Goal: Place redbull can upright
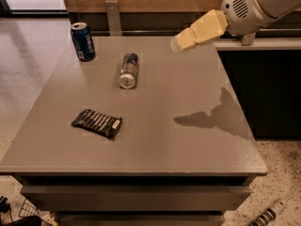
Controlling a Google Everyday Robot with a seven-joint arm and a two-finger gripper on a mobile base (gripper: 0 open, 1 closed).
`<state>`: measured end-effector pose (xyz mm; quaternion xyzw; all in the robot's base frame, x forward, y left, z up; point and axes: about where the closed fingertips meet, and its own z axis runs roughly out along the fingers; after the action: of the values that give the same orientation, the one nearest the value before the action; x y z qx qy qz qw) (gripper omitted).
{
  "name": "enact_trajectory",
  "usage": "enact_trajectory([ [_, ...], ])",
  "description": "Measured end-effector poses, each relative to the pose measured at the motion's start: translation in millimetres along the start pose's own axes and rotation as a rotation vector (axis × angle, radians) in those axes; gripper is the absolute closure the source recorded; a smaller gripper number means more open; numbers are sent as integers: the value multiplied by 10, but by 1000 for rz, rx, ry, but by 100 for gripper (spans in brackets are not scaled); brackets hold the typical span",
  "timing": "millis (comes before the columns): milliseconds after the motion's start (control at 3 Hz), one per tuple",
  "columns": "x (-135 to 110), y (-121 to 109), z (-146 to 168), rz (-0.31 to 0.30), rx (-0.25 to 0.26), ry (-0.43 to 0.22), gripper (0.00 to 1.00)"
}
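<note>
The redbull can (128,70) is a slim silver can with dark blue patches. It lies on its side on the grey table (188,145), left of the middle toward the back, its shiny end facing me. My gripper (178,43) hangs in the air above the back of the table. It is to the right of the can and well above it, touching nothing. The cream-coloured arm reaches in from the top right corner.
A blue Pepsi can (83,42) stands upright at the table's back left corner. A dark snack bar wrapper (97,123) lies flat at the front left. A dark counter (263,79) borders the table's right side. A metal post (113,17) stands behind the table.
</note>
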<state>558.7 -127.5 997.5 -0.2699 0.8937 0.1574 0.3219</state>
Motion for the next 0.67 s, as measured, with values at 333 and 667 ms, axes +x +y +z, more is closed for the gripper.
enact_trajectory([
  [333,-178,-14,235,-6,21,35,0],
  [667,-339,-5,442,-20,41,63,0],
])
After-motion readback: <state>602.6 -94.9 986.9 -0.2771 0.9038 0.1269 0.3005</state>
